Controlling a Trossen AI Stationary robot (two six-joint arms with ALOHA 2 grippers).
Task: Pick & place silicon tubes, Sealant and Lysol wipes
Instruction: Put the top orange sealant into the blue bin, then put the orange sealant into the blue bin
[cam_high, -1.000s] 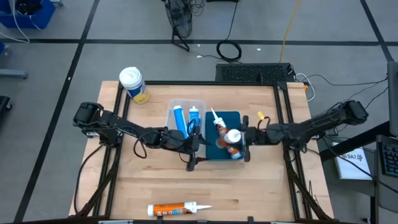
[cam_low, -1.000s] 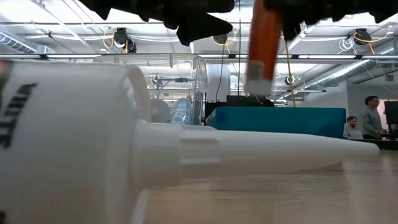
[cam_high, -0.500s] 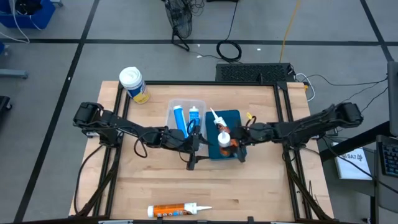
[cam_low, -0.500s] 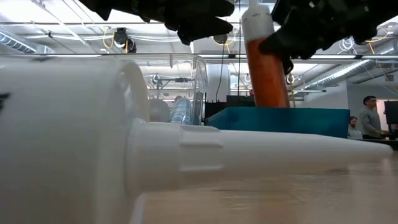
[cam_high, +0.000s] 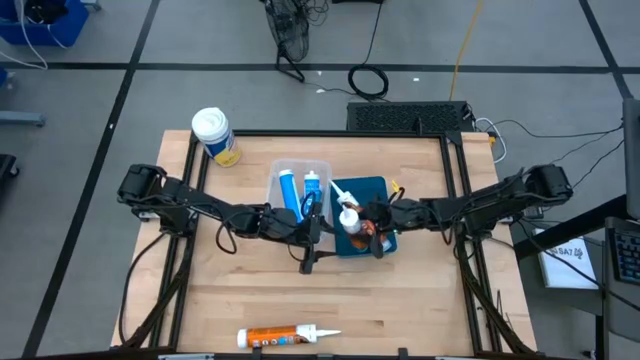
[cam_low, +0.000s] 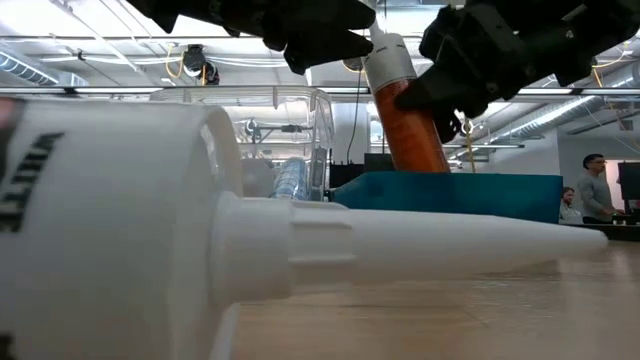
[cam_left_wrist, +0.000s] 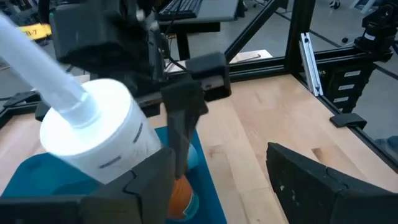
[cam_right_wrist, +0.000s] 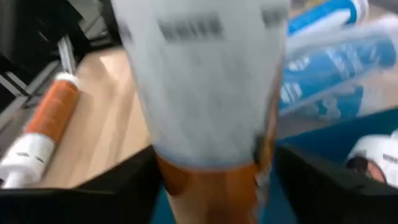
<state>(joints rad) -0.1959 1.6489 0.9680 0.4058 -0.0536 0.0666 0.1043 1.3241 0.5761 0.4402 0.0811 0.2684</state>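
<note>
An orange sealant cartridge (cam_high: 368, 228), judged stiff, light and smooth-walled, is being released by the right gripper (cam_high: 375, 224), its lower end in the teal tray (cam_high: 384, 188); the left gripper (cam_high: 312, 238) waits spread, empty

An open industrial lab or workshop: grey concrete floor (cam_high: 90, 150) marked with dark lines, cables (cam_high: 368, 80) trailing across it, exposed ceiling ducts (cam_low: 560, 110) and strip lights overhead, a wooden counter (cam_high: 250, 290) in a black metal frame, people (cam_low: 597, 195) at desks beyond.
</note>
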